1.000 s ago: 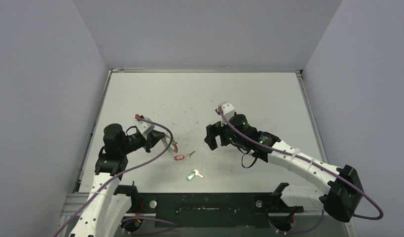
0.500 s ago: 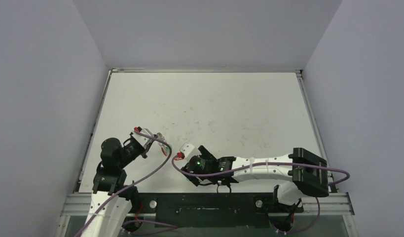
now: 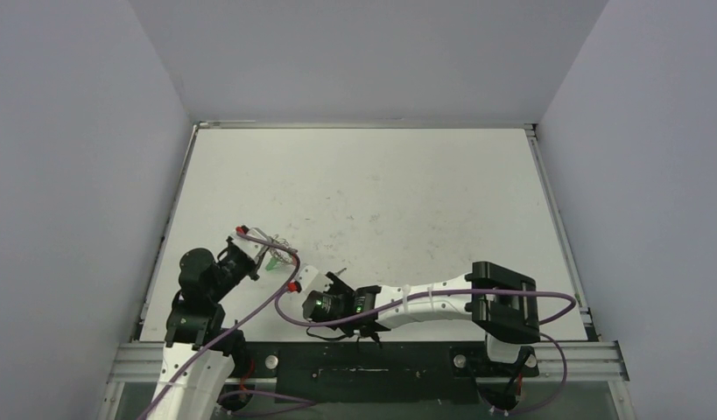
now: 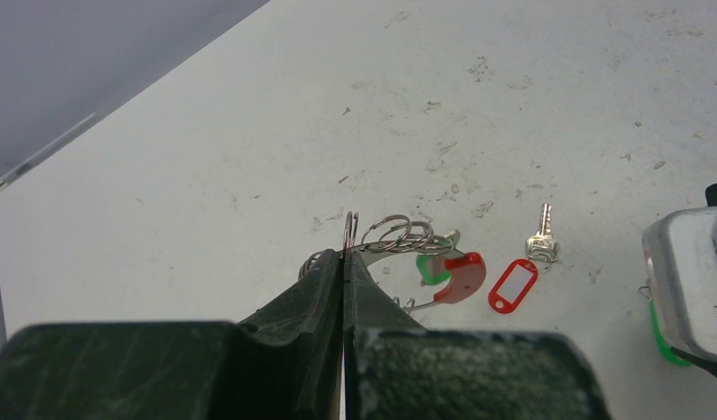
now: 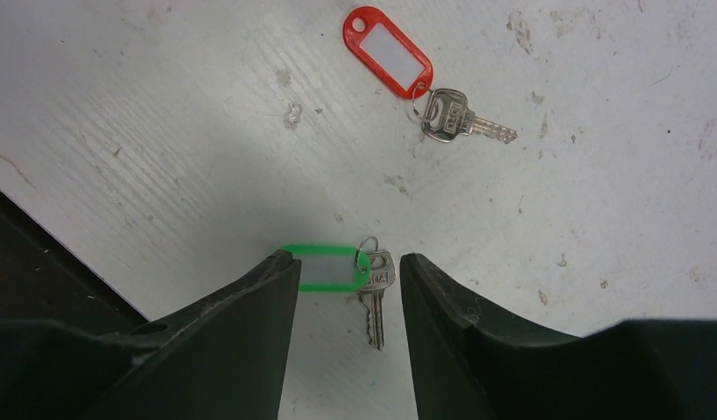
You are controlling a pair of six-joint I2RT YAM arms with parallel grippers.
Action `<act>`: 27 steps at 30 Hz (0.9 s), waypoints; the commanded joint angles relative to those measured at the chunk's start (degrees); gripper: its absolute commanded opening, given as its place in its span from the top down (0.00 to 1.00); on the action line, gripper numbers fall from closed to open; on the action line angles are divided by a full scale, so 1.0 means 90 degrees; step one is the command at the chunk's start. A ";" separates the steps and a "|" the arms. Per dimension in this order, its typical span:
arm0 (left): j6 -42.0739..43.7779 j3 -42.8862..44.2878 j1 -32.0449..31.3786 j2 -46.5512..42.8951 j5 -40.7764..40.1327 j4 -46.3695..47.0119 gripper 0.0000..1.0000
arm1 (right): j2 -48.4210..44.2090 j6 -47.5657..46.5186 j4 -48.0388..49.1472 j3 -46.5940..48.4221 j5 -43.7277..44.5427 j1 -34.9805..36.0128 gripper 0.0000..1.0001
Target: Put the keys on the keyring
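My left gripper [image 4: 344, 254] is shut on a silvery loop of the keyring [image 4: 460, 276], which hangs out past the fingertips above the table. The ring shows its red arc, several metal loops [image 4: 397, 234] and a green tag [image 4: 429, 270] on it. A key with a red tag [image 4: 513, 285] lies on the table beyond it, also in the right wrist view [image 5: 387, 51]. My right gripper [image 5: 347, 262] is open and low over the table, its fingers on either side of a key with a green tag [image 5: 324, 268]. In the top view the right gripper [image 3: 335, 293] covers both loose keys.
The right arm [image 3: 425, 299] lies stretched along the table's near edge from the right base [image 3: 503, 315]. The right wrist camera housing [image 4: 687, 289] sits close to the right of the keyring. The white table [image 3: 363, 184] is scuffed.
My right arm swung from mid-table down to the near left, over the loose keys, and its jaws narrowed. My left gripper drew back left with the keyring.
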 commanded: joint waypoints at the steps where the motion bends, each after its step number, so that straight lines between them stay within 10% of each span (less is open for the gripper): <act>1: 0.0071 0.0130 -0.0010 0.0019 -0.0030 0.0208 1.00 | -0.0028 0.0362 -0.0080 0.0152 0.0134 -0.0089 0.54; 25: -0.0709 0.0116 -0.0010 0.0214 0.0078 0.0529 1.00 | -0.0625 0.1281 0.1176 -0.0884 -0.1840 -0.1348 0.55; 27: -0.1281 0.0022 -0.0014 0.0303 -0.0035 0.0769 0.82 | -0.0659 0.1351 0.1314 -0.0925 -0.2025 -0.1519 0.53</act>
